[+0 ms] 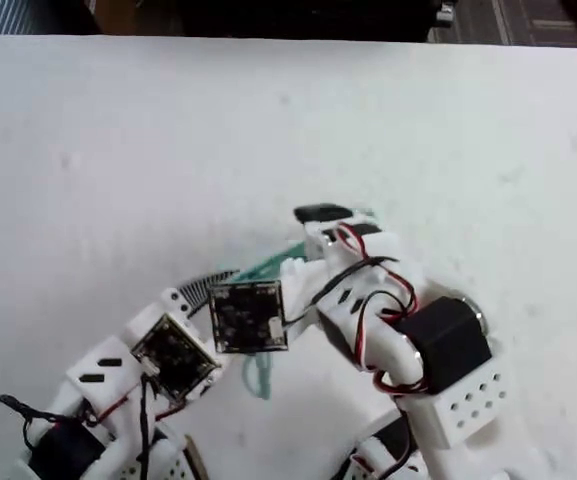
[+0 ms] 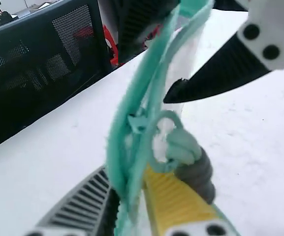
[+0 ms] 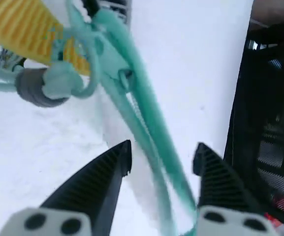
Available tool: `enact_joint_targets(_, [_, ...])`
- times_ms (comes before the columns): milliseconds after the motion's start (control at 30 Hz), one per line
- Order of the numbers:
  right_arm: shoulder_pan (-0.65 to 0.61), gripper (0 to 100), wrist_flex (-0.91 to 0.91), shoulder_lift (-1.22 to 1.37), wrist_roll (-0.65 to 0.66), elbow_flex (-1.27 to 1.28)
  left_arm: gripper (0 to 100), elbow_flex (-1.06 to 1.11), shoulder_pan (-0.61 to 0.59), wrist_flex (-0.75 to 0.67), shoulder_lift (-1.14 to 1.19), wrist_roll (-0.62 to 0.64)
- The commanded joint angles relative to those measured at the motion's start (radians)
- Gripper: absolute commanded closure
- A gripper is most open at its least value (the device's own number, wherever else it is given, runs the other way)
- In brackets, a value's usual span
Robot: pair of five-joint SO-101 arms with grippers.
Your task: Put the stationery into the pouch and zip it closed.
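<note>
The pouch shows as a clear body with a teal zipper edge [image 2: 137, 123], running between both grippers. My left gripper [image 2: 127, 206] is shut on that edge, its grey ribbed finger [image 2: 78, 209] on one side and its yellow ribbed finger [image 2: 173, 199] on the other. A teal pull loop with a grey bead [image 2: 196, 172] hangs beside the yellow finger. My right gripper [image 3: 164, 150] is open, its black fingers astride the same teal edge [image 3: 146, 118] without pinching it. From above, the pouch [image 1: 268, 265] lies mostly hidden under both wrists, left gripper [image 1: 223, 285] and right gripper [image 1: 328, 215].
The white table [image 1: 118, 150] stretches wide to the left, the right and the far side of the arms. A black mesh crate [image 2: 43, 64] stands past the table's edge, also as dark mesh [image 3: 269, 123]. The two arms sit very close together.
</note>
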Motion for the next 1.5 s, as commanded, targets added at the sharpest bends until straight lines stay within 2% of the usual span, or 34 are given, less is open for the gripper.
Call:
enact_joint_targets(0, [0.018, 74.5, -0.012, -0.001, -0.055, -0.038, 98, -0.066, 0.002, -0.051, -0.013, 0.026])
enact_joint_targets(133, [0.031, 74.7, -0.073, -0.001, -0.058, 0.014, 98, -0.080, -0.004, -0.051, -0.013, 0.089])
enact_joint_targets(333, [0.076, 74.7, -0.174, -0.010, -0.058, 0.137, 98, -0.055, -0.004, -0.063, -0.013, 0.095])
enact_joint_targets(600, [0.077, 74.7, -0.176, -0.038, -0.058, 0.124, 98, 0.087, 0.002, -0.195, -0.013, 0.097])
enact_joint_targets(867, [0.077, 74.7, -0.171, -0.139, -0.058, 0.068, 97, 0.120, 0.002, -0.198, -0.013, 0.097])
enact_joint_targets(933, [0.077, 74.7, -0.171, -0.150, -0.058, 0.068, 94, 0.123, 0.002, -0.192, -0.013, 0.103])
enact_joint_targets(1100, [0.074, 74.8, -0.165, -0.151, -0.219, 0.032, 78, 0.167, -0.005, -0.180, -0.013, 0.305])
enact_joint_targets(1267, [0.071, 76.0, -0.165, -0.208, -0.460, 0.011, 81, 0.181, -0.005, -0.187, -0.013, 0.247])
enact_joint_targets(1467, [0.035, 94.3, -0.160, -0.410, -0.534, 0.075, 87, 0.233, -0.005, -0.261, -0.013, 0.235])
